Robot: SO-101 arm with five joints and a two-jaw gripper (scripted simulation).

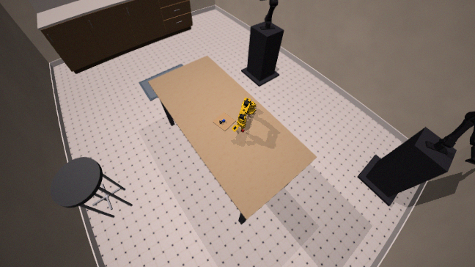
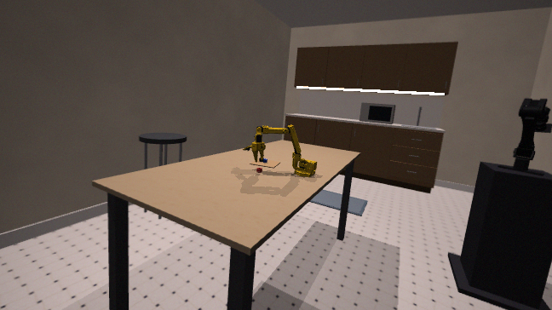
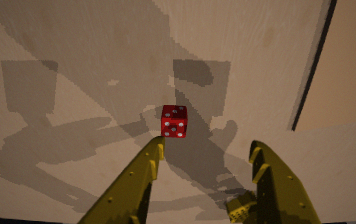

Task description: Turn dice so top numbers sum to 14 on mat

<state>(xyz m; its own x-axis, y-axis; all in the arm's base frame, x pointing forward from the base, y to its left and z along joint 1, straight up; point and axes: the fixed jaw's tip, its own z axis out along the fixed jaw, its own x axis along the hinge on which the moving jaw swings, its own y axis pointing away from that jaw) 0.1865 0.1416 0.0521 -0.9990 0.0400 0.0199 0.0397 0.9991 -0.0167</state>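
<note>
The red die [image 1: 242, 130] [image 2: 259, 169] [image 3: 174, 122] lies on the table, off the mat. In the wrist view its larger visible face shows five pips and its narrower one three. My gripper [image 2: 258, 160] [image 3: 207, 143] is open and empty, above table height; the red die appears just beyond the left fingertip in the wrist view. The blue die [image 1: 223, 120] [image 2: 265, 160] and the black die [image 1: 221, 122] are close together on the thin mat [image 1: 225, 127] [image 2: 271, 164] [image 3: 340, 75]. Their pips are too small to read in the top and exterior views.
The mat's dark edge runs down the upper right of the wrist view. The yellow arm's base [image 2: 306, 167] stands near one long edge of the table [image 1: 256, 174] [image 2: 192, 194]. Arm shadows fall across the table around the red die.
</note>
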